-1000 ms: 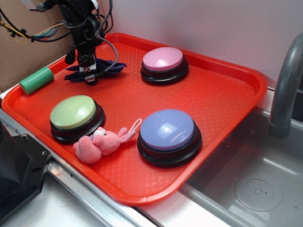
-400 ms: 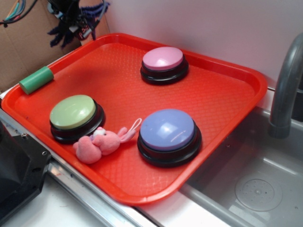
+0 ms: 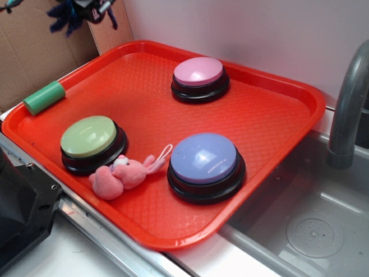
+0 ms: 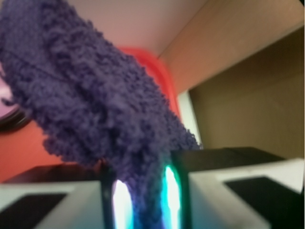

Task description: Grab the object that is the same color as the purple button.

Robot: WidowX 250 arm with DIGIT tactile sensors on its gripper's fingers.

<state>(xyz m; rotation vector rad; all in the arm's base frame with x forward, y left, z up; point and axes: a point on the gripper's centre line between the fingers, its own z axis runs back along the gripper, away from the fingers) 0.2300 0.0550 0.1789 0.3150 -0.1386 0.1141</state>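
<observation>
The purple button (image 3: pixel 204 158), a lavender-blue dome on a black base, sits at the front right of the red tray (image 3: pixel 277 115). The object, a dark purple fuzzy rag (image 3: pixel 64 16), hangs high at the top left of the exterior view, above and behind the tray's back left corner. My gripper (image 3: pixel 86 4) is mostly cut off by the top edge there. In the wrist view the rag (image 4: pixel 95 100) fills the left of the frame and is pinched between the two fingers of my gripper (image 4: pixel 145 191), which is shut on it.
A pink-topped button (image 3: pixel 199 74) stands at the tray's back, a green-topped button (image 3: pixel 89 137) at the front left with a pink plush bunny (image 3: pixel 124 176) beside it. A green cylinder (image 3: pixel 44 97) lies on the left rim. Cardboard (image 3: pixel 34 52) stands behind; a sink (image 3: pixel 311 231) and faucet (image 3: pixel 346 104) are right.
The gripper has risen from the tray's back left corner, carrying the rag up off the tray, and is now almost out of the exterior view's top edge.
</observation>
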